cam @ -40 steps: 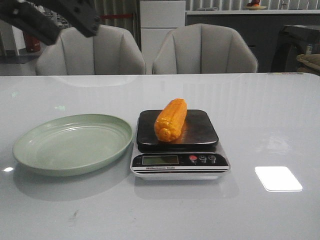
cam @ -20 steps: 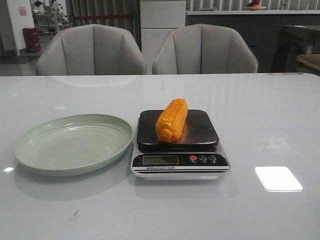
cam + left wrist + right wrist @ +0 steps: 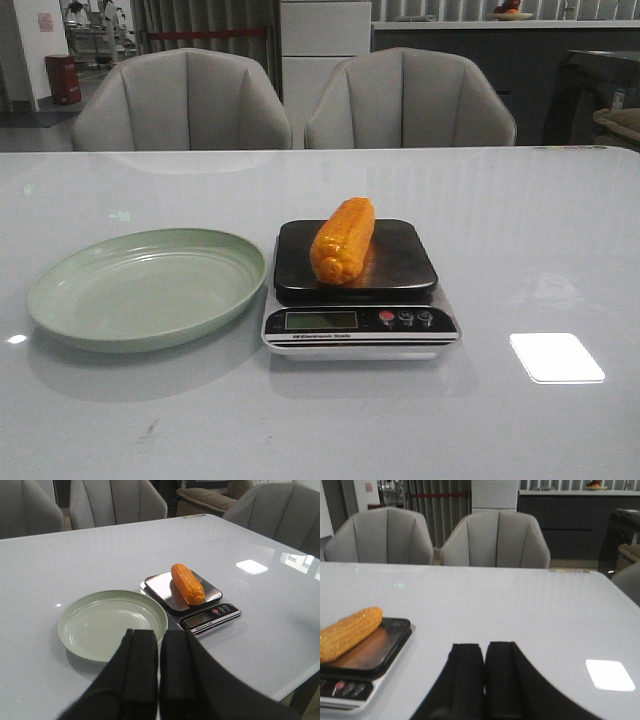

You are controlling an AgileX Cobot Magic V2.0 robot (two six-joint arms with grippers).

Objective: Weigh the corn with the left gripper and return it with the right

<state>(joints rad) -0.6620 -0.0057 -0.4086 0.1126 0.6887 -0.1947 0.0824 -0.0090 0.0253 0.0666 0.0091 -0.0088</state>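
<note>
One corn [image 3: 342,241] cob, one scale [image 3: 358,288], one green plate [image 3: 146,288], two grey chairs [image 3: 182,100] behind the table [image 3: 540,240]. The corn lies flat on the scale's dark platform, just right of the plate, long axis running front to back, leaning slightly rightward at the far end. The left gripper [image 3: 159,672] hangs off to the side, fingers pressed together, holding nothing. The right gripper [image 3: 484,680] likewise, fingers together and empty.

1. The corn [image 3: 342,240] is orange-yellow, ribbed with rows of kernels.
2. The plate [image 3: 60,290] is pale green (plain, no pattern).
3. The scale [image 3: 400,262] has a black platform and silver base.
4. The table [image 3: 540,230] is glossy white-grey.
</note>
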